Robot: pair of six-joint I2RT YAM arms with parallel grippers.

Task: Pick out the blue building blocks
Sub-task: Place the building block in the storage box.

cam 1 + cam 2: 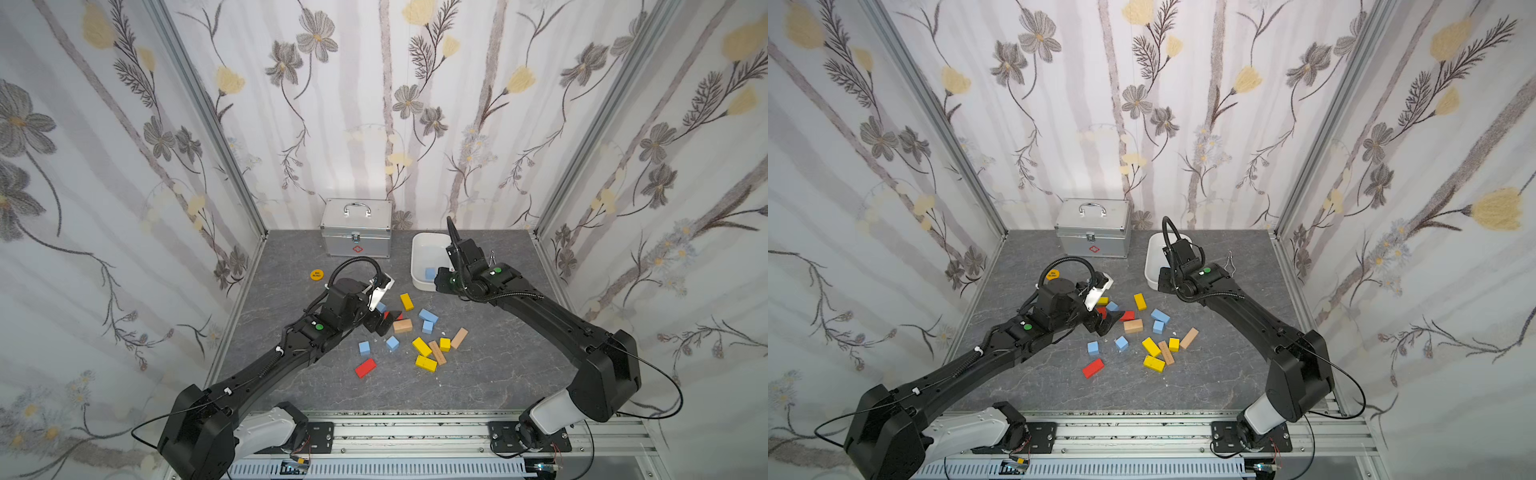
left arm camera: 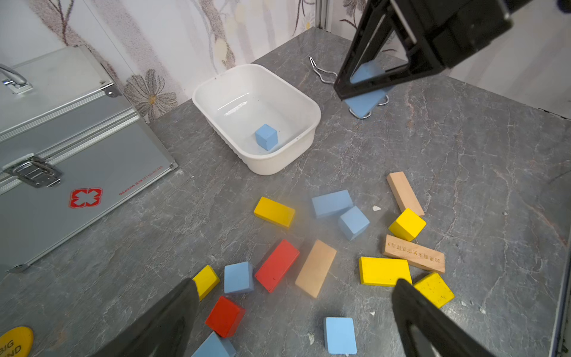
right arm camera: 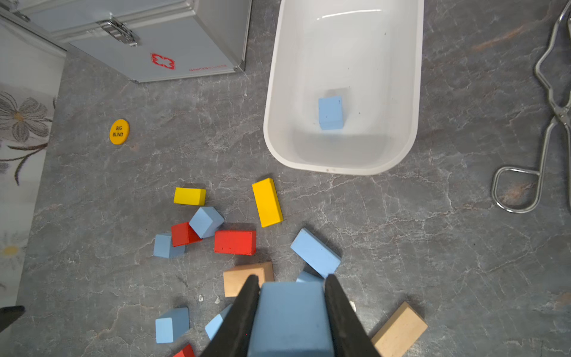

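Bright, even light; shadows on the desk (image 1: 498, 365) are short and soft. Glare streaks the white tub (image 3: 349, 12). Both top views bow at the edges.

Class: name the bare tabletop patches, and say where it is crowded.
Bare: the front strip between the frontmost red block and the rail; the patch bordered by the silver case, yellow disc and white tub. Crowded: the block pile mid-table.

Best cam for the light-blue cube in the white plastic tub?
Left wrist: light-blue cube unobstructed, three faces, in white plastic tub. Right wrist: cube clear, flatter. In a top view, cube tiny beside the right arm.
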